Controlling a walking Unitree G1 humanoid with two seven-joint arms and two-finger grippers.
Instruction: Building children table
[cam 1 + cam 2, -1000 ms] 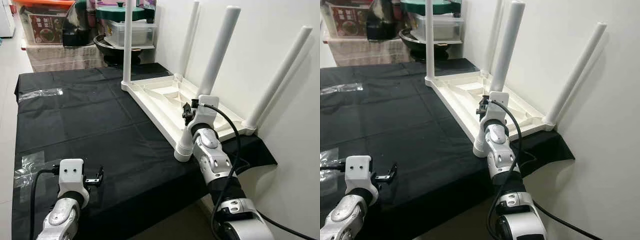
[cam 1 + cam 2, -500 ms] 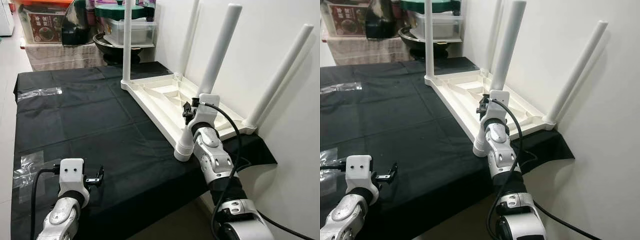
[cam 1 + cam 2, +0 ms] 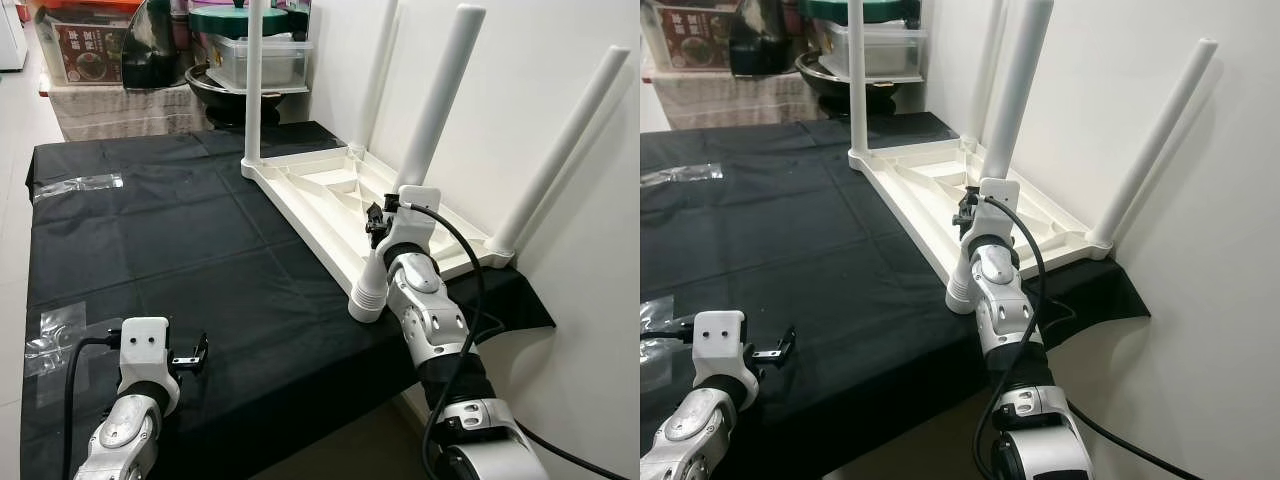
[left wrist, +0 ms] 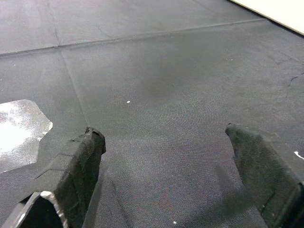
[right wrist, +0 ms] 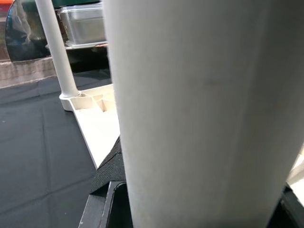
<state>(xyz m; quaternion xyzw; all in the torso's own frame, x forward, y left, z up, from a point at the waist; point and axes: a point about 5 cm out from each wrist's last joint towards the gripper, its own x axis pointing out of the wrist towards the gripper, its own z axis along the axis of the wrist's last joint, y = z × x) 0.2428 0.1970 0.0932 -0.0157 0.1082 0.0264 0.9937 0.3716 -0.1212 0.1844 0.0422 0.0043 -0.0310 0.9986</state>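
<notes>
On the right side of the black cloth point(image 3: 170, 240), against the white wall point(image 3: 520, 100), lies the white children's table top point(image 3: 330, 195) upside down, ribbed underside up. Four white legs stand up from its corners: far-left leg point(image 3: 254, 80), far-right leg point(image 3: 378, 70), near-right leg point(image 3: 560, 150), and the near-left leg point(image 3: 435, 95), which leans a bit right and sits in the ridged corner socket point(image 3: 366, 298) at the near edge of the cloth.

Right gripper point(image 3: 377, 222) is low on that near-left leg, just above the socket; right arm rises from the near-right. In the right wrist view the leg point(image 5: 204, 109) fills the space between the black fingers point(image 5: 107, 175), so jaws clamped around the leg.

Left gripper point(image 3: 190, 357) hovers low over the near-left part of the cloth, well apart from the table top. Left wrist view: both fingers point(image 4: 71, 164) spread wide, bare cloth between them, holding nothing. A shiny patch of clear tape point(image 4: 19, 126) lies just beside one finger; more tape point(image 3: 80, 185) on the far-left of the cloth.

Beyond the far edge: storage boxes point(image 3: 85, 45), a clear lidded container point(image 3: 262, 62) and a dark pan point(image 3: 215, 90) on a low shelf.
</notes>
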